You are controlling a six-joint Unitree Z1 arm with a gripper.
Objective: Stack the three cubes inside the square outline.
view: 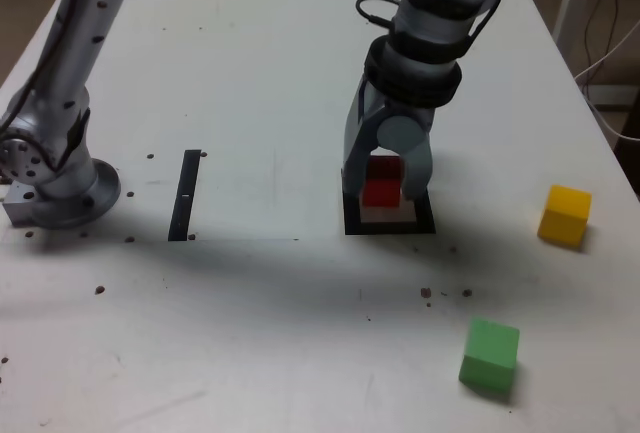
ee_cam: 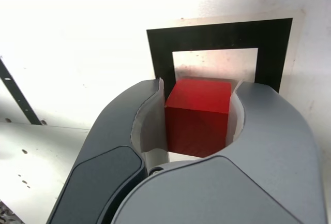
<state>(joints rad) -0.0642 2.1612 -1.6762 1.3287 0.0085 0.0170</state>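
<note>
The gripper (ee_cam: 200,83) is closing its two rounded fingers about the red cube (ee_cam: 199,116), the jaws standing only a cube's width apart and bearing on its two opposite sides. The arm (view: 430,43) is reaching in from the top of the exterior view, and its fingers are pointing down over the square outline (ee_cam: 222,36). The red cube is showing within the black border in the exterior view, with white middle showing on the near side of it; whether its underside is touching the table (view: 250,343) cannot be told. In the wrist view the cube is presenting a brighter top face and a darker side face, and one finger is overlapping part of the border. The yellow cube (view: 565,215) is resting on the table well apart from the outline, toward the exterior view's right. The green cube (view: 490,355) is resting on the table nearer the exterior camera, below and to the right of the outline in that view. Neither of these two is touching the gripper or the other. A straight black bar (view: 185,195) is lying on the table's surface to the outline's left in the exterior view, and beyond it, at that view's left edge, a round metallic base (view: 78,203) is standing, with a pale, dark-spotted limb rising from it.
</note>
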